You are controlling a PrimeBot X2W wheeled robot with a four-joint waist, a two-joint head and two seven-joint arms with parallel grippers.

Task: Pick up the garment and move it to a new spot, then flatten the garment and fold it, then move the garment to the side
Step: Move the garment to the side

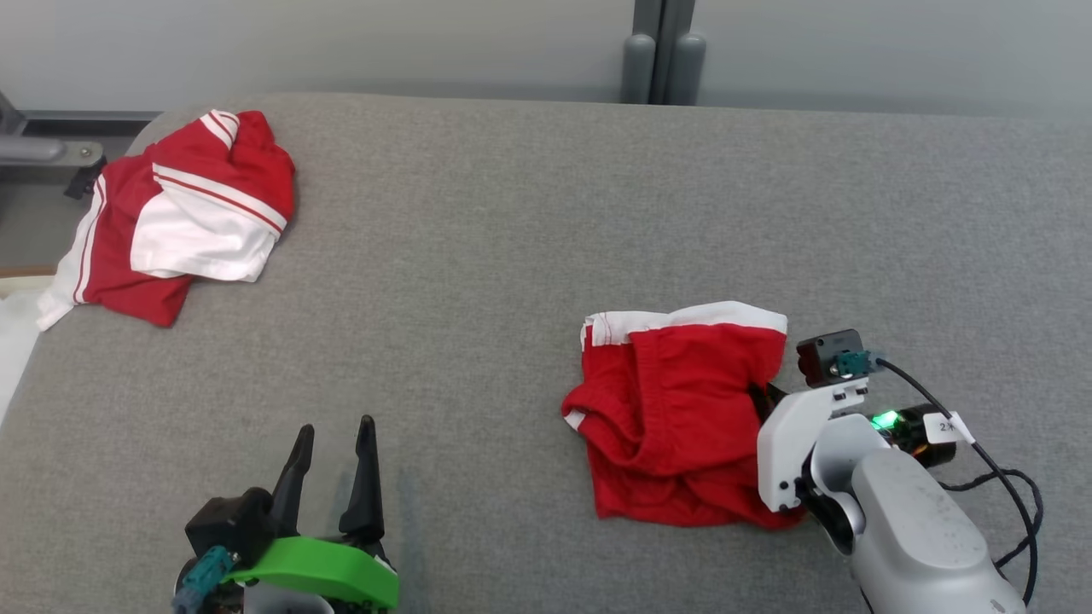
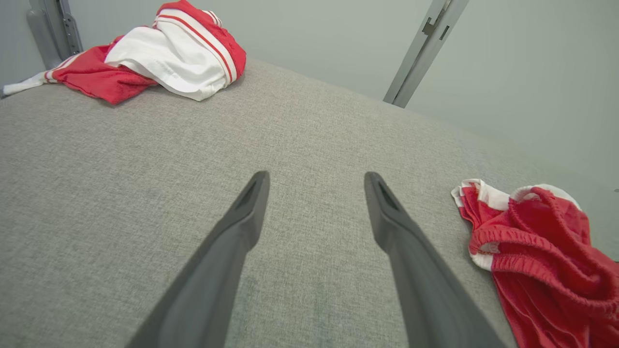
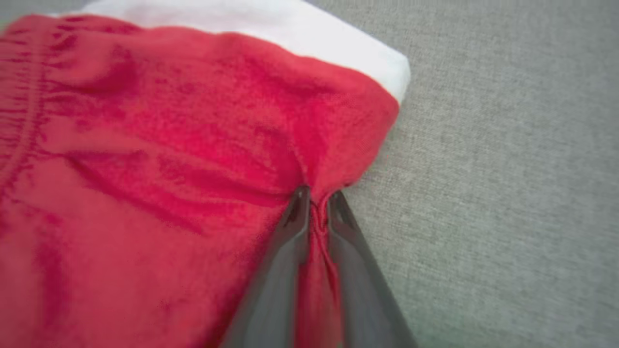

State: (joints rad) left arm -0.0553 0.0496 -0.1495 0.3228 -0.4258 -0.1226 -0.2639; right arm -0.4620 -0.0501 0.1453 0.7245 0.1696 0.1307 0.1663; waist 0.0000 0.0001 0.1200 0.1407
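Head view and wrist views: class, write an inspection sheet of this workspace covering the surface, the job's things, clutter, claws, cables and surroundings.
Surface: grey fabric-covered table.
Job's things: red shorts with white trim, crumpled, on the robot's right side.
Clutter: red and white garment, bunched at the far left corner, partly over the edge.
Claws: left claw open, over grey fabric, apart from both garments; right claw shut on a fold at the red shorts' edge.
Cables: black cable looping beside the right forearm.
Surroundings: pale wall and two grey posts behind the table.
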